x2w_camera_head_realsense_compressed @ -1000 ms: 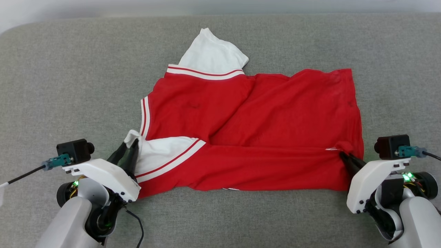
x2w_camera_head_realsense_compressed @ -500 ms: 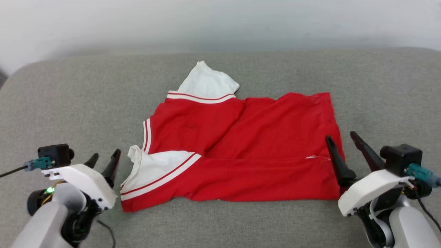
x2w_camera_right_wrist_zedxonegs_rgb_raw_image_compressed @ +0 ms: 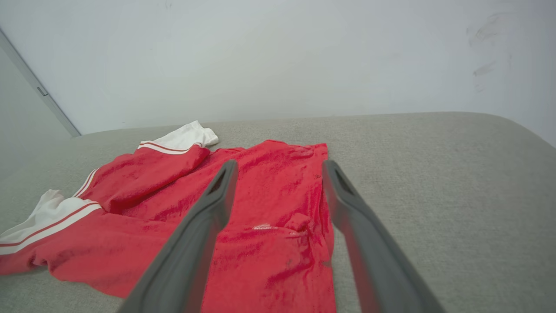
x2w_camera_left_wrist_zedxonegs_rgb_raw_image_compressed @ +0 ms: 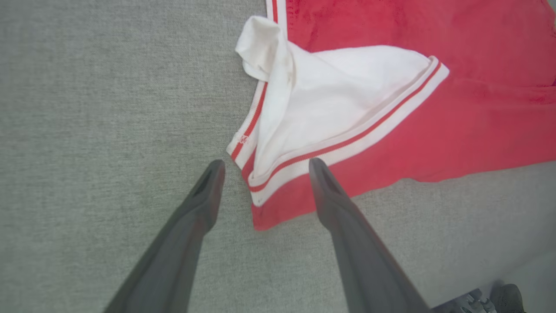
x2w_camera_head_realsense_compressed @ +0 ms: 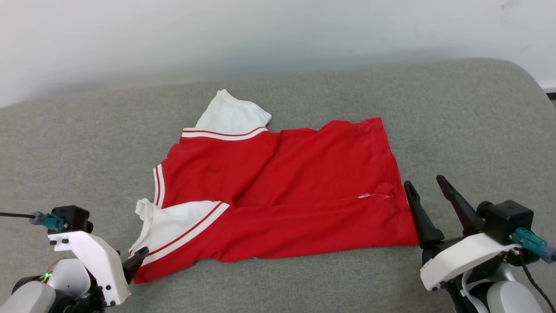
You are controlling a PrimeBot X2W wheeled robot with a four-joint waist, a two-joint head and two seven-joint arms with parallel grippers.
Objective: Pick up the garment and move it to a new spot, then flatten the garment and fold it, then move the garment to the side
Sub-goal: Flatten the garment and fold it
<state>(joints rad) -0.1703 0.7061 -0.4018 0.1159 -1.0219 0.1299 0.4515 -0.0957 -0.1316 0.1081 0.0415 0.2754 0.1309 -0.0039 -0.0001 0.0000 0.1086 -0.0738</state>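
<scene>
The garment (x2w_camera_head_realsense_compressed: 282,191), a red jersey T-shirt, lies on the grey cushion with its near part folded over itself. One white, red-striped sleeve end (x2w_camera_head_realsense_compressed: 232,116) sticks out at the far side, and the other sleeve end (x2w_camera_left_wrist_zedxonegs_rgb_raw_image_compressed: 330,91) lies at the near left corner. My left gripper (x2w_camera_left_wrist_zedxonegs_rgb_raw_image_compressed: 267,161) is open just above that near sleeve's corner, gripping nothing; one fingertip (x2w_camera_head_realsense_compressed: 142,252) shows in the head view. My right gripper (x2w_camera_head_realsense_compressed: 423,180) is open at the garment's right edge (x2w_camera_right_wrist_zedxonegs_rgb_raw_image_compressed: 321,243), with nothing in it. A small white mark shows on the upturned face.
The grey fabric surface (x2w_camera_head_realsense_compressed: 469,130) stretches wide on all sides of the shirt, with a rounded far right corner (x2w_camera_head_realsense_compressed: 521,74). A white wall (x2w_camera_head_realsense_compressed: 278,34) stands behind it. A thin black cable (x2w_camera_head_realsense_compressed: 15,214) leads off the left wrist camera.
Both grippers have opened, let go of the garment and drawn back off its near corners. The head camera has tilted up and turned, so the whole scene has shifted.
</scene>
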